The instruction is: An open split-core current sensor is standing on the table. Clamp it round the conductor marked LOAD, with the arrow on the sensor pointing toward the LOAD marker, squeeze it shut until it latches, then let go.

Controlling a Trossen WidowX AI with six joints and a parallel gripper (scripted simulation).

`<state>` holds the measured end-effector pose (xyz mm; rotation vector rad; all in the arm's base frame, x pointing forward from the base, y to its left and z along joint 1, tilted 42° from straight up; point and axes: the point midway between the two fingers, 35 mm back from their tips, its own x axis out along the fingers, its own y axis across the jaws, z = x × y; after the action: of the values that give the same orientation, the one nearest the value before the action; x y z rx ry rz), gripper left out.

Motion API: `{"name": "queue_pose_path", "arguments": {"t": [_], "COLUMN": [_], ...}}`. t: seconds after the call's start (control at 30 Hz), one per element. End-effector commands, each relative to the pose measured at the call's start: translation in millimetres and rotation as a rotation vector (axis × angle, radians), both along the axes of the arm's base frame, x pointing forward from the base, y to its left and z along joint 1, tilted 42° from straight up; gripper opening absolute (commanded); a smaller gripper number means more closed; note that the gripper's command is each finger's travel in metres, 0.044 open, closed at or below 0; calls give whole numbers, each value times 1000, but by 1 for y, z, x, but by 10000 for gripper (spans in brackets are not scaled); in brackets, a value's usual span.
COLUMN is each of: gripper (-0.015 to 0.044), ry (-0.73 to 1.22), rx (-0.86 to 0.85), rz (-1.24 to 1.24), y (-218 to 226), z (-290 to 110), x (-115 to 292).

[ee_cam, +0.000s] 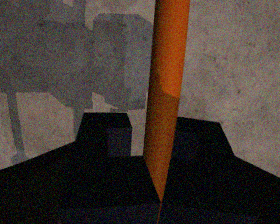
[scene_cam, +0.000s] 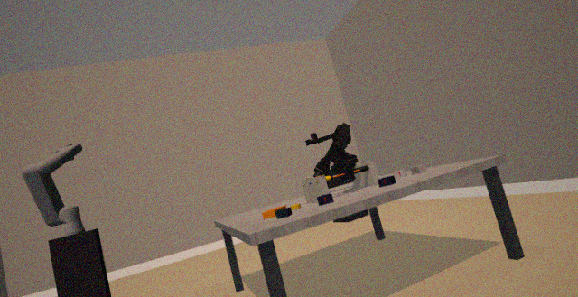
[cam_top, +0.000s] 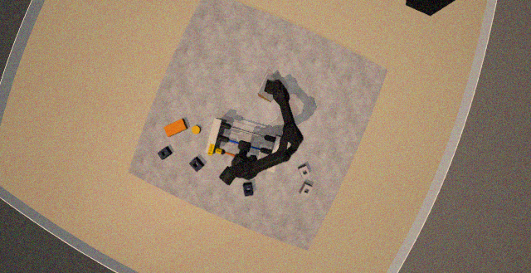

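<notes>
In the wrist view the orange conductor (ee_cam: 169, 43) runs straight away from me and passes down into the dark split-core sensor (ee_cam: 91, 183), whose two halves meet around it in the lower half of the picture. My gripper (cam_top: 241, 157) (scene_cam: 336, 174) is shut on the sensor at the front of the white conductor rack (cam_top: 216, 129). In the overhead view a short stretch of the orange conductor (cam_top: 229, 153) shows beside the yellow LOAD marker (cam_top: 211, 149). A blue conductor (cam_top: 233, 142) runs parallel behind it. I cannot see the sensor's arrow or its latch.
An orange block (cam_top: 174, 127) and a yellow disc (cam_top: 196, 129) lie left of the rack. Dark sensor-like blocks (cam_top: 164, 153) (cam_top: 197, 163) (cam_top: 247, 188) and two grey ones (cam_top: 304, 169) (cam_top: 306, 187) lie around it. A grey arm (scene_cam: 45, 184) stands on a pedestal off the table.
</notes>
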<state>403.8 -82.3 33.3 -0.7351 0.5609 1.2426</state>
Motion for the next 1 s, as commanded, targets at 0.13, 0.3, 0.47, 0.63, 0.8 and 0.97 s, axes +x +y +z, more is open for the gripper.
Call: {"name": "queue_pose_path", "arguments": {"t": [0.13,0.3,0.47,0.63,0.8,0.97], "gripper": [0,0,0,0,0,0], "ry": [-52,-116,-147,-147,-147,-147], "rx": [1,4,7,7,7,7], "rz": [-49,-106,-132,-132,-132,-132], "y": [-4,-9,-11,-11,-11,-11], "z": [4,9,11,11,11,11], "x": [0,-2,-3,-3,-3,-3]}}
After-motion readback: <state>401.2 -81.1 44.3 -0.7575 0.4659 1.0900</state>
